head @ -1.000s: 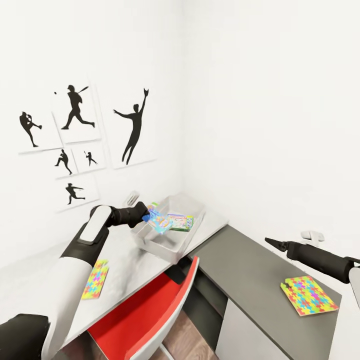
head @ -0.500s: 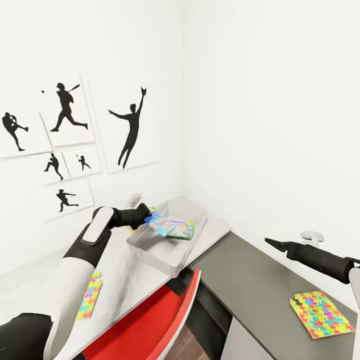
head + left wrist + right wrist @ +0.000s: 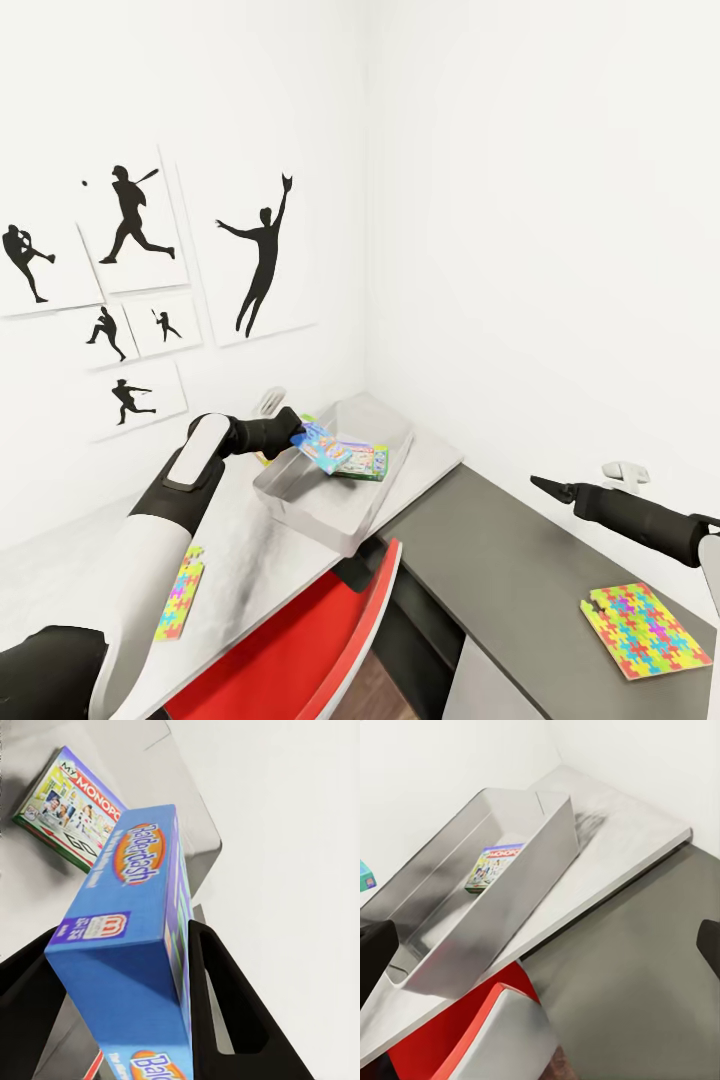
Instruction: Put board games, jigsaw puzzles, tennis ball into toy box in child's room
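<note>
My left gripper [image 3: 298,434] is shut on a blue board game [image 3: 322,444], holding it tilted over the light grey toy box [image 3: 312,497] on the pale table [image 3: 250,540]. In the left wrist view the black fingers [image 3: 232,1005] clamp the blue board game [image 3: 135,945] from both sides. A Monopoly board game [image 3: 362,461] [image 3: 71,814] [image 3: 493,865] lies flat inside the box. One jigsaw puzzle [image 3: 180,592] lies on the pale top near my left elbow, another [image 3: 645,630] on the dark grey top. My right gripper [image 3: 540,485] hovers open above that dark top. The bed is out of view.
A red chair [image 3: 300,640] stands tucked under the table in front of the toy box. White walls meet in a corner just behind the box, with baseball silhouette pictures [image 3: 262,262] on the left wall. A small white part [image 3: 625,469] sits on my right wrist.
The head view has swung since a second ago, shifting the whole scene. My left gripper stays shut on the blue game over the box, barely moving. The right arm holds still.
</note>
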